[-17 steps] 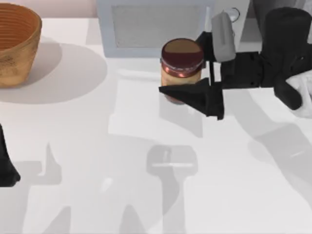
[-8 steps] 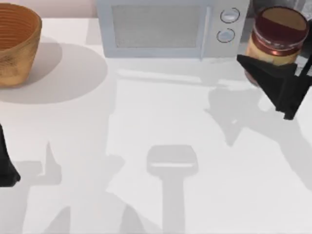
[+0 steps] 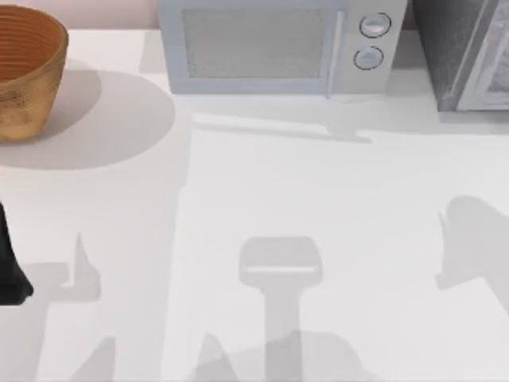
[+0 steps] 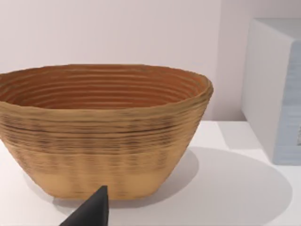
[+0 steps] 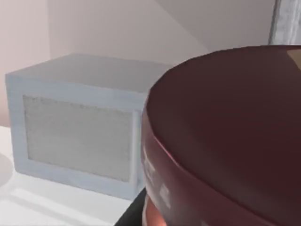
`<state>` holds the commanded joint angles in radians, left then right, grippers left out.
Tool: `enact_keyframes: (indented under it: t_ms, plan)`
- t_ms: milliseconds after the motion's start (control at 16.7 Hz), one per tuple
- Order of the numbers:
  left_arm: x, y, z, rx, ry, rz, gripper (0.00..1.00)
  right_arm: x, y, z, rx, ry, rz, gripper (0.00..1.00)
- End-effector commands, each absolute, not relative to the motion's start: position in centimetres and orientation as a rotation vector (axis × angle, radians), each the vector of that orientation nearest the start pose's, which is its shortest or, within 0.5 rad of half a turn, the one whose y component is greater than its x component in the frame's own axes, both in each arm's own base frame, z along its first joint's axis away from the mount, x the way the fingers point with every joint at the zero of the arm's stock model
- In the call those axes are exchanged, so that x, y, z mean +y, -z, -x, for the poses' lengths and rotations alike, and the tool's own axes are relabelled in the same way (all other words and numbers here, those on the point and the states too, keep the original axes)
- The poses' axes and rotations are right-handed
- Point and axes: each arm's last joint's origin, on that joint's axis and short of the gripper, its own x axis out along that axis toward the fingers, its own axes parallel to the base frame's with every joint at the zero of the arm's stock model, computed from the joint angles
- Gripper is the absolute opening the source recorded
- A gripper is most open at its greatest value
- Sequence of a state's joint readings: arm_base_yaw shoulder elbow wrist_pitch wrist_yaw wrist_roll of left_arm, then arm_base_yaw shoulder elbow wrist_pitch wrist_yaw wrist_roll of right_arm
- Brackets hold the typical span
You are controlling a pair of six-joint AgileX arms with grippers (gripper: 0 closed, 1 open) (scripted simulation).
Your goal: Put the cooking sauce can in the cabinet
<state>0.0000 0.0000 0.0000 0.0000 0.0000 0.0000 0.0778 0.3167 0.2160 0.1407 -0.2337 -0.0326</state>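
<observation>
Right wrist view puts one cooking sauce can (image 5: 225, 136) close against my camera, dark maroon top up; whether my right hand clamps it I cannot tell. Behind it stands one microwave (image 5: 80, 132). From above, one table (image 3: 262, 183) carries one basket (image 3: 28, 72), and one cabinet (image 3: 461, 56) far right.

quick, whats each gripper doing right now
Left gripper: parked near the basket, cannot be told.
Right gripper: cannot be told; the cooking sauce can sits close before its wrist camera.
</observation>
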Motion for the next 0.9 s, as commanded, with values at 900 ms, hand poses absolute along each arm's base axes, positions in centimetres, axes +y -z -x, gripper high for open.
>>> enact_keyframes:
  t_ms: [900]
  plan:
    - [-0.1, -16.0, -10.6, 0.0, 0.0, 0.0, 1.0, 0.0, -16.7, -10.6, 0.009, -0.012, -0.003, 0.0]
